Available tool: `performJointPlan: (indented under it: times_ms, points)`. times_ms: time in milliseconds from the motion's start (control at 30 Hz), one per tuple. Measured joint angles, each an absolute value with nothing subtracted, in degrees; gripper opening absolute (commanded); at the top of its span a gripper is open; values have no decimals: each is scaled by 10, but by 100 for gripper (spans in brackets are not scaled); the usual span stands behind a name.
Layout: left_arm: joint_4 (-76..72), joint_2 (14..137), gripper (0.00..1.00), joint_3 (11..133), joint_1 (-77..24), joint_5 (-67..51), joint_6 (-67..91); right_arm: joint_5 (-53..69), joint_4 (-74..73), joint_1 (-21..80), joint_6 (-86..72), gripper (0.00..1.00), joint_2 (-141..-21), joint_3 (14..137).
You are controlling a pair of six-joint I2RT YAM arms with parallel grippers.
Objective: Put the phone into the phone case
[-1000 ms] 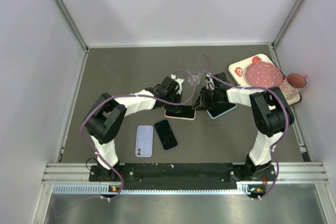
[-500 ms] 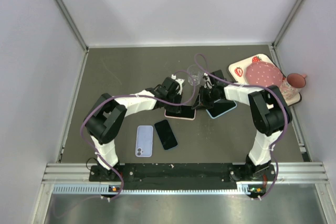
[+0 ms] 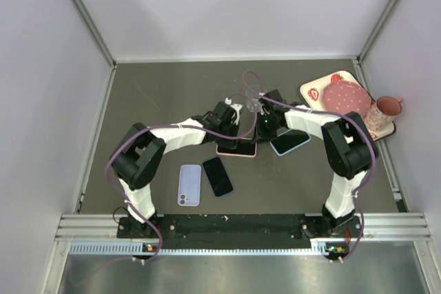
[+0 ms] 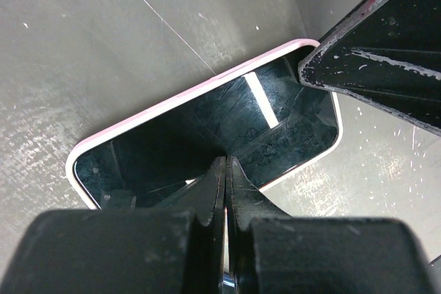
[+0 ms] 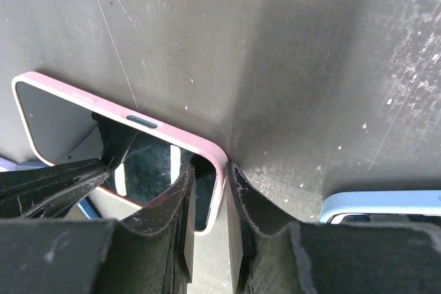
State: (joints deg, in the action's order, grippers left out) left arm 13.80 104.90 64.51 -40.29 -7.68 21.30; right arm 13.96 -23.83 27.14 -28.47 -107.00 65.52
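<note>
Phone [image 4: 207, 132], glossy black screen up and finely scratched, lies flat in a pink case [image 5: 200, 144] at mid-scene, the case's rounded rim framing the glass along its visible edges and corners.

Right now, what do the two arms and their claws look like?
The left arm and right arm: white shells, black joints, a purple cable looped alongside each. The left claw and right claw: black, scuffed, tapering fingers. A green light glows at the right wrist.
</note>
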Motion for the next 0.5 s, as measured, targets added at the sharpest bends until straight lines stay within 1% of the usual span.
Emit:
performJointPlan:
  times_ms: [133,333,500]
  points:
    - [142,1047,0,645,-404,-71,213,82,-241,298,-276,0,-1061,658]
    - [148,1044,0,645,-405,-62,213,-55,-240,358,-254,0,-1039,657]
    - [159,1039,0,645,-405,-50,212,-107,-221,371,-242,0,-1036,655]
